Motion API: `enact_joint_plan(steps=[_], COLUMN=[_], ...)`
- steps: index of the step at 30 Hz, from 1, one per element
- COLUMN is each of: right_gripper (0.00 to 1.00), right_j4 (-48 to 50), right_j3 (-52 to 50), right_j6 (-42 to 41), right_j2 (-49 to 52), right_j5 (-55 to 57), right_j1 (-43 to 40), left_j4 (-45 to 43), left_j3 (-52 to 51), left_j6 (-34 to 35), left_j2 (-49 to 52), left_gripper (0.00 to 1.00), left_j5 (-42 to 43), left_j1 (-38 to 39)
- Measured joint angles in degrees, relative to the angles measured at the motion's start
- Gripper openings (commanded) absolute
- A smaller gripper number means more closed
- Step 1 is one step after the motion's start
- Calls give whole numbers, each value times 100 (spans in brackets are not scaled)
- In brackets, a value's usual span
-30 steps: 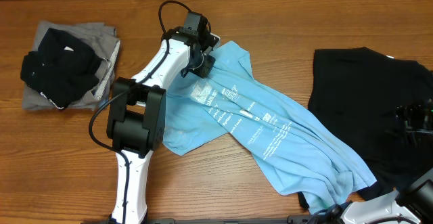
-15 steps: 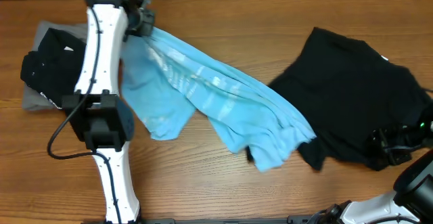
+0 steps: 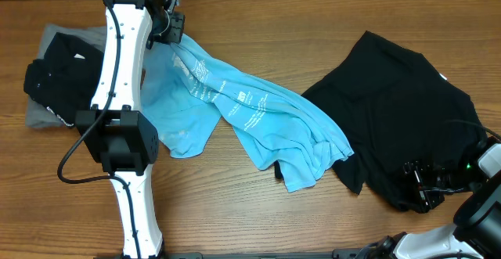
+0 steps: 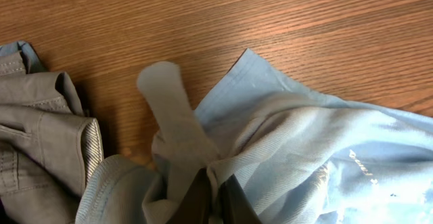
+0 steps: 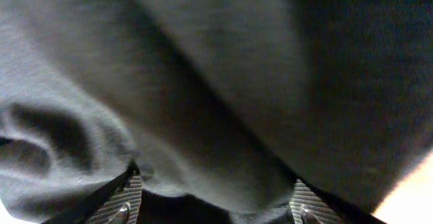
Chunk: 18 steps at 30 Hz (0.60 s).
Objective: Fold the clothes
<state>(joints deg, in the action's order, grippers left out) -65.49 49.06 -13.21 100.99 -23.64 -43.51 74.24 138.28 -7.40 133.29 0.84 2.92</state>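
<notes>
The light blue T-shirt (image 3: pixel 258 114) lies in a rumpled diagonal band across the desk (image 3: pixel 258 24), from the upper left of the overhead view down to the centre, its white print showing along the twist. The left jaws are clenched on a bunch of its cloth at the upper-left end. The left wrist view shows the fabric (image 4: pixel 318 143) gathered into a tight knot at the bottom centre of the frame, with a grey garment (image 4: pixel 40 136) just beside it. A pile of black and grey clothes (image 3: pixel 66 79) sits at the left edge of the overhead view. A black T-shirt (image 3: pixel 399 110) is spread at the right, its lower edge under the right jaws. These stand well apart with dark cloth bulging between them, but I cannot tell whether they actually pinch it.

The step in hand looks like laying the blue shirt flat before any fold. To do it well, the grip probably needs to move from a bunched wad to a single edge such as a shoulder or hem. The pull should run away from the pile so the grey garment is not dragged along, and the far end needs a second hold — otherwise the twist just slides.
</notes>
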Motion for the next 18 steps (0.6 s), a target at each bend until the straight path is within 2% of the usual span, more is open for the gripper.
enact_joint_plan(steps=[3, 7, 12, 15, 18], right_gripper=[79, 82, 85, 85, 85], right_j4=[-52, -535, -1036, -1058, -815], right_j3=[46, 608, 984, 876, 328], right_j6=[170, 203, -160, -437, -802], right_j2=[-356, -1298, -2509, -2623, -2590], right_j5=[-136, -192, -181, -133, -111], right_j1=[0, 2, 28, 238, 752], left_j4=[42, 42, 42, 42, 42], left_j3=[0, 0, 0, 0, 0], left_j6=[0, -2, -2, -2, -2], left_j2=[0, 0, 0, 0, 0], left_gripper=[4, 6, 6, 7, 7], left_j5=[0, 0, -2, -2, -2], left_j1=[0, 0, 0, 0, 0])
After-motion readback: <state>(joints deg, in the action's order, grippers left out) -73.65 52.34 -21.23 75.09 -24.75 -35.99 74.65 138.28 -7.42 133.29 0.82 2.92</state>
